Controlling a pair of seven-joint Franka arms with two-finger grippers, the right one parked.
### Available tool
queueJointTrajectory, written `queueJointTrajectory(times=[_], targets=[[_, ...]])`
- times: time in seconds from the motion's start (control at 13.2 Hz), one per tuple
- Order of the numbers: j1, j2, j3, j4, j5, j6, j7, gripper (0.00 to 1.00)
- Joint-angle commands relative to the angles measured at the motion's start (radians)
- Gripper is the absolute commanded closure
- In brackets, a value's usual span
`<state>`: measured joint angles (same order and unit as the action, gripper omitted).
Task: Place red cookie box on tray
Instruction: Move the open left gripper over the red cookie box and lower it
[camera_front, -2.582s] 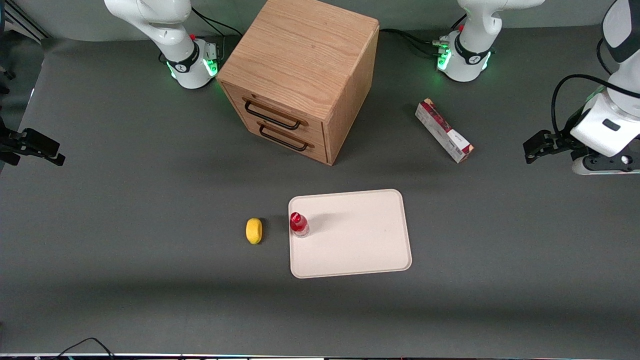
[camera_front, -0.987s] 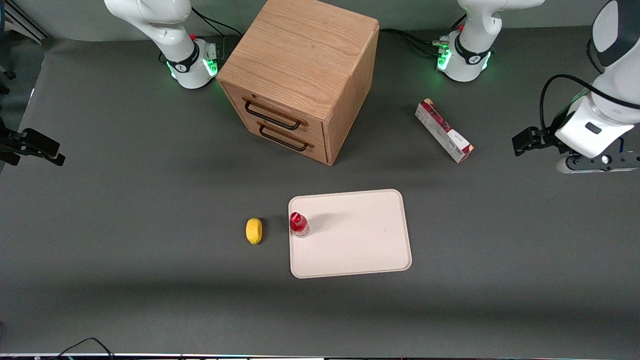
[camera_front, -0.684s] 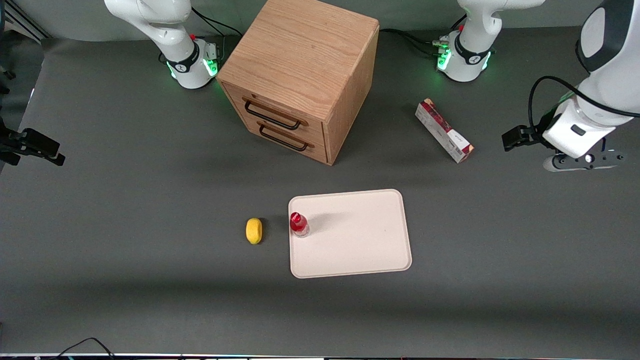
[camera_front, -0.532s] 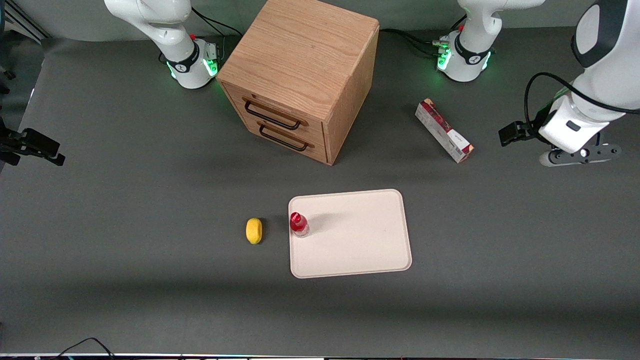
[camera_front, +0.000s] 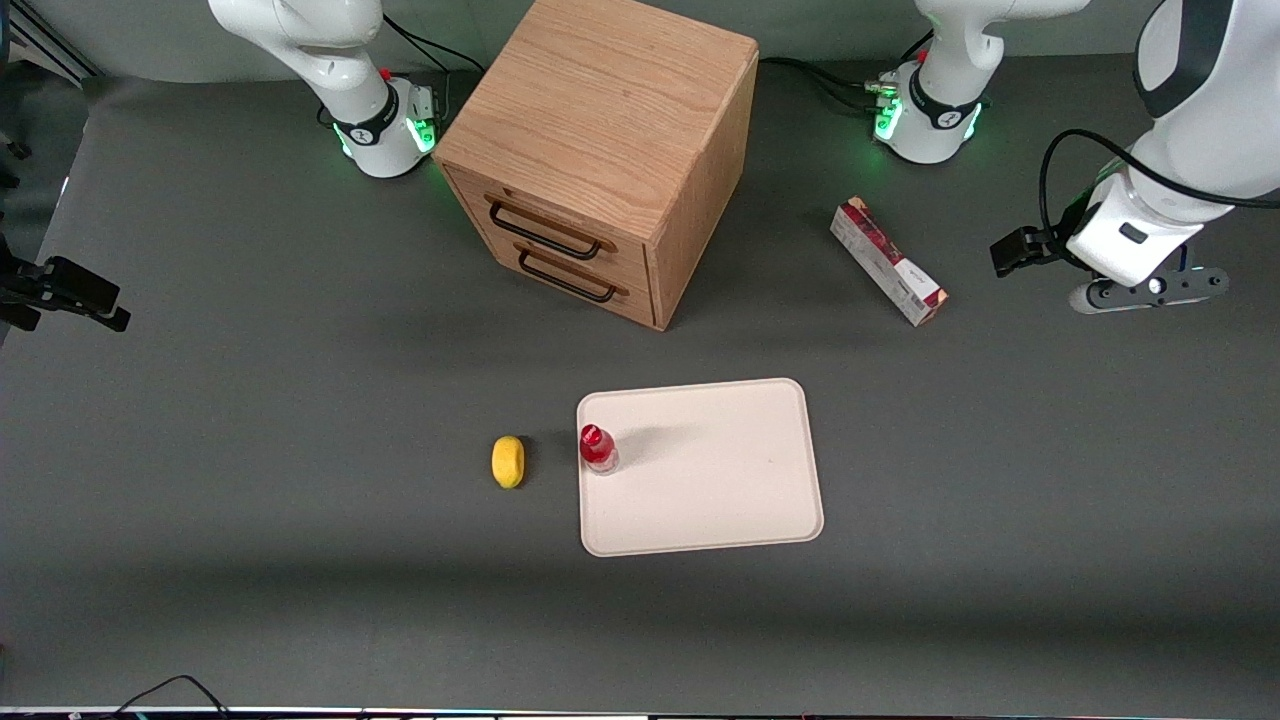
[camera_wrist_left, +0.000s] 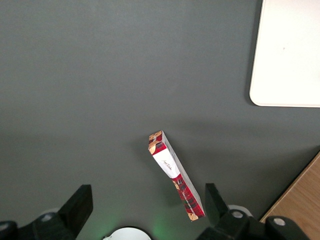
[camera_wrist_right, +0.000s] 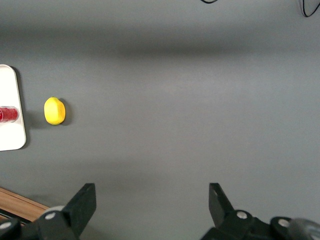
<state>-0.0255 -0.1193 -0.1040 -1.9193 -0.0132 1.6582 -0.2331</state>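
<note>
The red cookie box (camera_front: 888, 262) lies flat on the grey table, farther from the front camera than the beige tray (camera_front: 720, 480), with a stretch of table between them. My left gripper (camera_front: 1143, 289) hangs above the table beside the box, toward the working arm's end, and does not touch it. In the left wrist view the gripper (camera_wrist_left: 147, 206) is open and empty. The box (camera_wrist_left: 175, 175) lies on the table below it, close to one finger (camera_wrist_left: 215, 202). A corner of the tray (camera_wrist_left: 290, 55) also shows there.
A small red-capped bottle (camera_front: 597, 448) stands on the tray's edge. A yellow lemon (camera_front: 508, 461) lies on the table beside it. A wooden drawer cabinet (camera_front: 600, 150) stands beside the box, toward the parked arm's end; its corner (camera_wrist_left: 302, 200) shows in the left wrist view.
My left gripper has moved from the table's edge toward the cookie box and a little farther from the front camera. The box, tray, bottle and lemon have not moved.
</note>
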Motion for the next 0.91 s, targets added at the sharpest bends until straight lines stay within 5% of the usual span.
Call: queueJointTrajectory(times=[0.0,0.3,0.53,0.84], targets=[[-0.007,-0.040,0.004,-0.058,-0.017,-0.003,-0.082,0.00],[-0.013,-0.229,0.004,-0.454,-0.065,0.229,-0.181,0.00],[-0.011,-0.235,0.003,-0.584,-0.195,0.317,-0.230,0.00],[-0.028,-0.258,-0.060,-0.841,-0.214,0.662,-0.242,0.00]])
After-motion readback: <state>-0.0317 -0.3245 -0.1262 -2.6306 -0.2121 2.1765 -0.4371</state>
